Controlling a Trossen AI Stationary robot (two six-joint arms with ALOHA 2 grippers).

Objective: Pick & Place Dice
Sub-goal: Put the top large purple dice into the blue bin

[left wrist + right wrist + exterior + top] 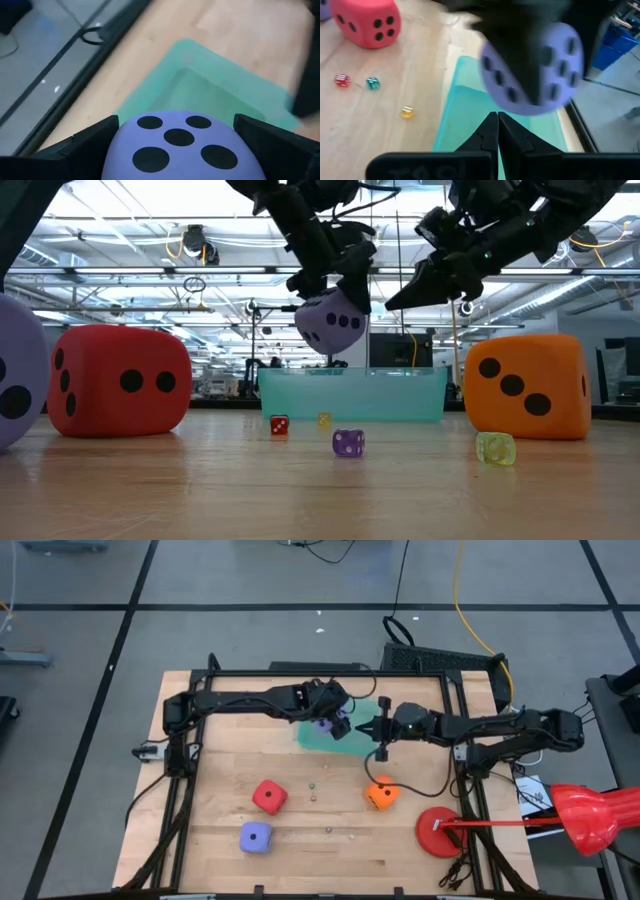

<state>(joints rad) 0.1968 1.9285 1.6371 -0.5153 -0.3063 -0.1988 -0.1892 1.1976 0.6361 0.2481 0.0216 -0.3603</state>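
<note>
Low view: left gripper (335, 285) clamped wide around a purple-blue die (333, 319), held in the air above the teal tray (350, 395). Right gripper (405, 298) near the tray too, fingers pressed together, holding nothing. Red die (269, 797), orange die (381, 796) and second purple-blue die (256, 837) on the table (330, 850), well apart from the tray.

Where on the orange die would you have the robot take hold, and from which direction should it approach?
Come straight down on the orange die and close the fingers on two opposite flat side faces. It sits flat on the table, nothing touches it, and its top is clear. The shut right gripper is nearest; the left gripper holds the purple die.
</note>
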